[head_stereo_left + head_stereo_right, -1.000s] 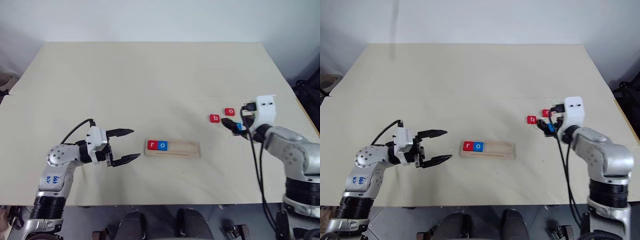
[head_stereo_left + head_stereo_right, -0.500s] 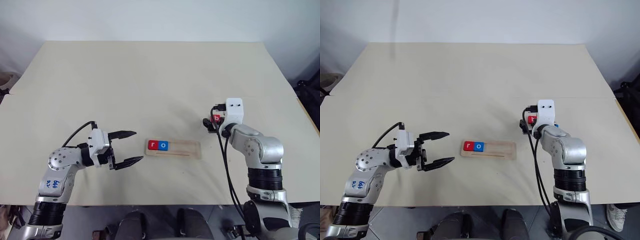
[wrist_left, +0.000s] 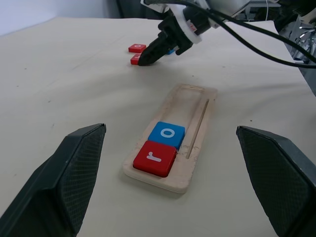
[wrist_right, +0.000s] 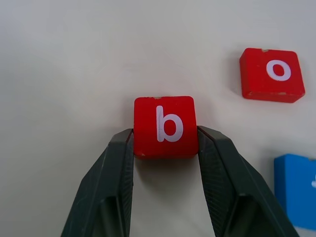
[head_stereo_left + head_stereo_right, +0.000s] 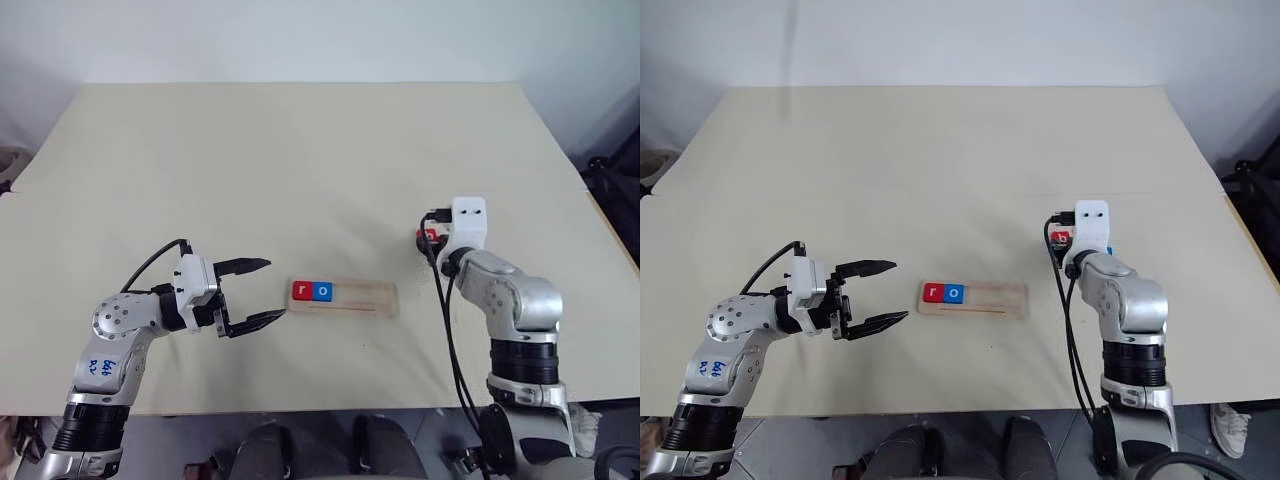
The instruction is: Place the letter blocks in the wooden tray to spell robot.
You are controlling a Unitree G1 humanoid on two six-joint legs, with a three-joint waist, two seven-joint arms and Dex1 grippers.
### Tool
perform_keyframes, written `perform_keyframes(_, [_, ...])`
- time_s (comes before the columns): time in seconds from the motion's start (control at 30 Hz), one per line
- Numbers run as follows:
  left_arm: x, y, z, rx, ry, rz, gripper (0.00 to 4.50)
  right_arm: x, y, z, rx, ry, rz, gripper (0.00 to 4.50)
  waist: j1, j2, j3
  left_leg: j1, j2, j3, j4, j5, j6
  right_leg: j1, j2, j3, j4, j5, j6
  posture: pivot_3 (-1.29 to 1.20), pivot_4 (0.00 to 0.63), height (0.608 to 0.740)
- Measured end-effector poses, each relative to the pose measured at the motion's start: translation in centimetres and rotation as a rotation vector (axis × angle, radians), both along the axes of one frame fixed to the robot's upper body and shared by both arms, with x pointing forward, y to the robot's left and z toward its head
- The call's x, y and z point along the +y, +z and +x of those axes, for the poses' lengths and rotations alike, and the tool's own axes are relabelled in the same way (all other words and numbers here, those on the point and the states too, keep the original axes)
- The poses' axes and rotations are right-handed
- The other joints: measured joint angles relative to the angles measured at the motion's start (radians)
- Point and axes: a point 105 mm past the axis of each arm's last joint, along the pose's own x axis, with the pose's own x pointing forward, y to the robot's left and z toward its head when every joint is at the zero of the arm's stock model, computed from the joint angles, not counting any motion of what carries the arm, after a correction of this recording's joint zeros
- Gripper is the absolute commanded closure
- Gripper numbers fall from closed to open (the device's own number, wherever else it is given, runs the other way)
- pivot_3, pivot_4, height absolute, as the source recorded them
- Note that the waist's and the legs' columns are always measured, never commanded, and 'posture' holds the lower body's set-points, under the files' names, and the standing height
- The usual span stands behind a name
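Right gripper [image 4: 165, 143] pinches the red b block [image 4: 165, 126] on the table [image 5: 300, 160]; left gripper [image 5: 262, 292] spread beside the tray [image 5: 345, 297]

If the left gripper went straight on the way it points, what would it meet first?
Probably the tray: the open left gripper faces its near end, where the red r sits. Whether its height clears the tray is unclear.

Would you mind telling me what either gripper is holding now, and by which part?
The right gripper pinches the b block by its two opposite side edges; the left gripper holds nothing.
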Motion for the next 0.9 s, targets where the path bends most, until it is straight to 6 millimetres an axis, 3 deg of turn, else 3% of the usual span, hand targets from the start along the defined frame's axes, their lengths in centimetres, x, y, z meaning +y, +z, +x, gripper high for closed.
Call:
perform_keyframes(0.17, [-1.0,0.1,0.2,0.001,-0.053,-0.006,0.0,0.0,0.6,-3.4,0.004,0.019,-0.012,3.04,-0.001,0.0,0.0,0.0,0.0,0.0,0.0,0.0,0.0,0.0,0.001,0.0,-0.001,0.0,0.0,0.0,0.15,0.74])
perform_keyframes(0.33, [-1.2,-0.2,0.3,0.033,-0.088,-0.003,0.0,0.3,-2.1,-8.1,0.106,-0.005,0.014,3.04,-0.001,0.0,0.0,0.0,0.0,-0.001,-0.001,0.0,0.0,0.0,0.001,-0.001,-0.001,0.0,0.0,0.0,0.15,0.74])
perform_keyframes(0.47, [-1.4,-0.1,0.4,0.04,-0.119,-0.002,0.0,0.5,-2.8,-9.8,0.122,-0.025,0.025,3.04,-0.002,0.0,0.0,0.0,0.0,-0.001,-0.001,0.0,0.0,0.0,0.001,-0.001,-0.001,0.0,0.0,0.0,0.15,0.74])
perform_keyframes(0.77, [-1.3,0.3,1.2,0.04,-0.13,-0.002,0.0,0.3,-2.7,-9.7,0.104,0.04,0.015,0.02,-0.001,0.0,0.0,0.0,-0.001,-0.001,-0.001,0.0,0.0,0.0,0.001,0.0,-0.002,0.0,0.0,0.0,0.15,0.74])
perform_keyframes(0.9, [-1.2,0.3,1.3,0.036,-0.129,-0.001,0.0,-0.6,-1.3,-10.4,0.058,0.249,-0.028,0.01,0.002,0.0,0.0,0.0,-0.001,-0.001,-0.001,-0.001,0.001,0.001,0.001,-0.001,-0.004,0.0,0.0,0.0,0.15,0.74])
